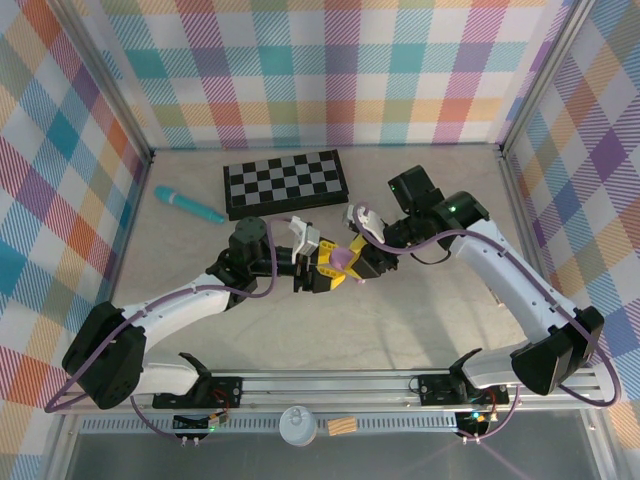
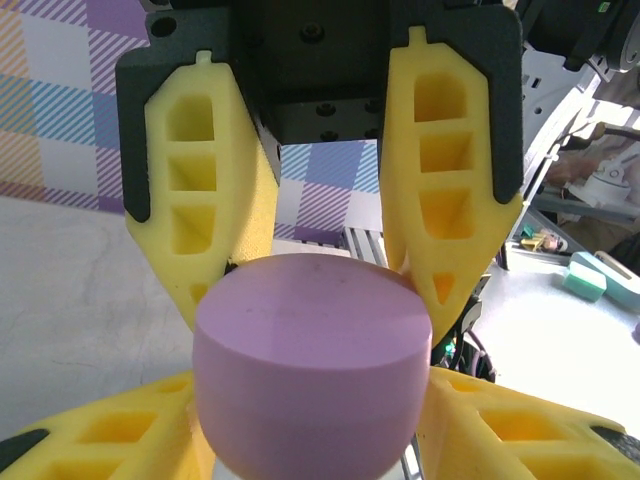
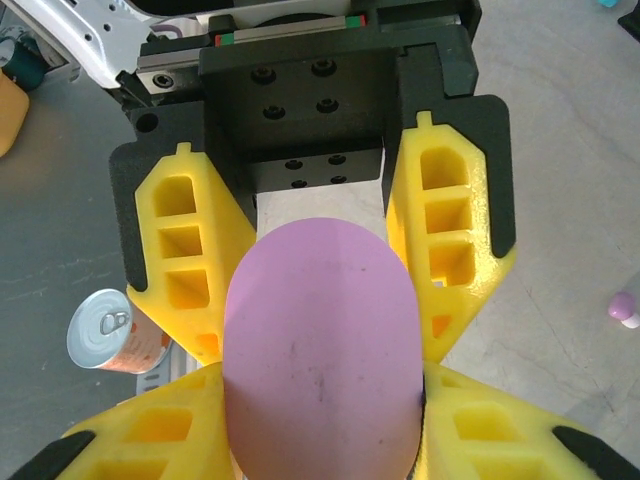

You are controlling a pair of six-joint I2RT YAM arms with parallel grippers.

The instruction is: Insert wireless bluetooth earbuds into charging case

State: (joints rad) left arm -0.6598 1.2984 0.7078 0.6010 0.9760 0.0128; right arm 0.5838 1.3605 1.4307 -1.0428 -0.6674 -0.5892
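Pastel checked walls enclosed a beige table. From left to right at its middle sat the left gripper, a lilac charging case and the right gripper. Both pairs of yellow fingers pinched the closed case from opposite sides. One small pink earbud lay on the table, well apart from the case. Probably best was for one gripper to clamp steadily while the other eased the lid open. No writing could be read anywhere.
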